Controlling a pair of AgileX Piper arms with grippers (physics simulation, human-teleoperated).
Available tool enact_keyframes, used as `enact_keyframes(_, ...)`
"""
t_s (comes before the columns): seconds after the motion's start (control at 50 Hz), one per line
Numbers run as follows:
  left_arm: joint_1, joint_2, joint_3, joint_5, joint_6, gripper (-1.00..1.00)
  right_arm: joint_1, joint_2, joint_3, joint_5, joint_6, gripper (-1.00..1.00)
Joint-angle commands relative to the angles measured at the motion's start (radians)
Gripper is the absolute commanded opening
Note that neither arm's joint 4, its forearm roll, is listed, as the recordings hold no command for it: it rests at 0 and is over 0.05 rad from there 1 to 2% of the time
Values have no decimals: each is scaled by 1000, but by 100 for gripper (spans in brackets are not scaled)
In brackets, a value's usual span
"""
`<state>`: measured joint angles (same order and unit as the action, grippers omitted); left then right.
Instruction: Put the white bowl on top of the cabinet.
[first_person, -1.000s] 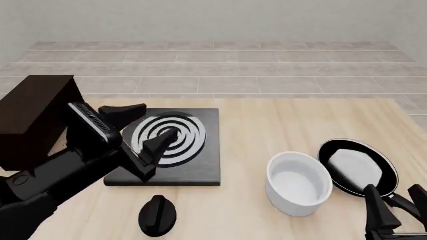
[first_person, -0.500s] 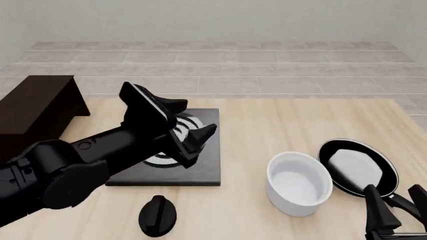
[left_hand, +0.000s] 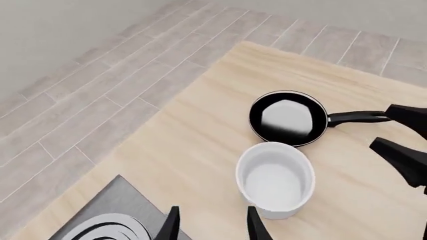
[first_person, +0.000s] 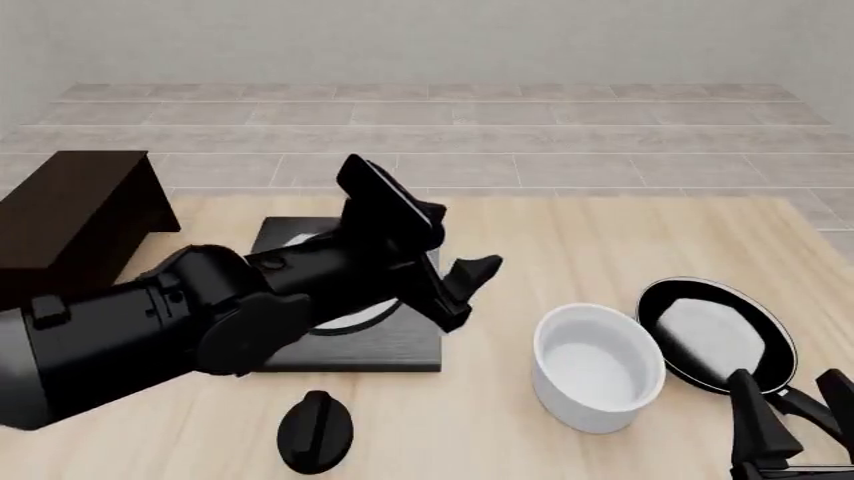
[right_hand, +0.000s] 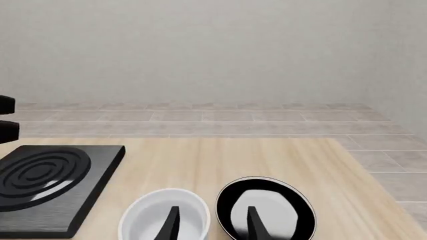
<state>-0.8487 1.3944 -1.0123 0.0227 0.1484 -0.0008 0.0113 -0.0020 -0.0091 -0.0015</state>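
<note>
The white bowl (first_person: 598, 365) stands upright and empty on the table at the right front, and also shows in the left wrist view (left_hand: 275, 179) and the right wrist view (right_hand: 163, 215). The dark brown cabinet (first_person: 67, 225) stands at the table's far left. My left gripper (first_person: 454, 245) is open and empty, in the air over the stove plate's right edge, left of the bowl and apart from it; its fingers (left_hand: 257, 225) point at the table between plate and bowl. My right gripper (first_person: 790, 425) is open and empty at the front right, near the pan's handle; its fingers (right_hand: 252, 222) straddle bowl and pan.
A black frying pan (first_person: 714, 333) with a whitish inside lies just right of the bowl, handle toward the front right. A flat black stove plate (first_person: 400, 345) with silver rings lies under my left arm. A small black knob-like object (first_person: 316, 432) sits near the front edge.
My left arm has swung right, from over the stove plate's left side near the cabinet to its right edge, closer to the bowl. The bowl, pan and right arm have not moved.
</note>
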Motion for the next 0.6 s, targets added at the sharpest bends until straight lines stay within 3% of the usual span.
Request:
enact_keyframes(0.02, -34, 80, -87, 31, -9, 100, 0, 0, 0, 0, 0, 100)
enact_keyframes(0.06, -46, 103, -117, 53, -60, 100, 0, 0, 0, 0, 0, 100)
enact_keyframes(0.14, -50, 134, -161, 71, -81, 100, 0, 0, 0, 0, 0, 100)
enact_keyframes(0.16, -58, 153, -186, 94, -140, 100, 0, 0, 0, 0, 0, 100)
enact_keyframes(0.34, -51, 214, -270, 127, -134, 100, 0, 0, 0, 0, 0, 100)
enact_keyframes(0.38, -59, 236, -286, 140, -169, 100, 0, 0, 0, 0, 0, 100)
enact_keyframes(0.6, -61, 303, -329, 164, -198, 100, 0, 0, 0, 0, 0, 100)
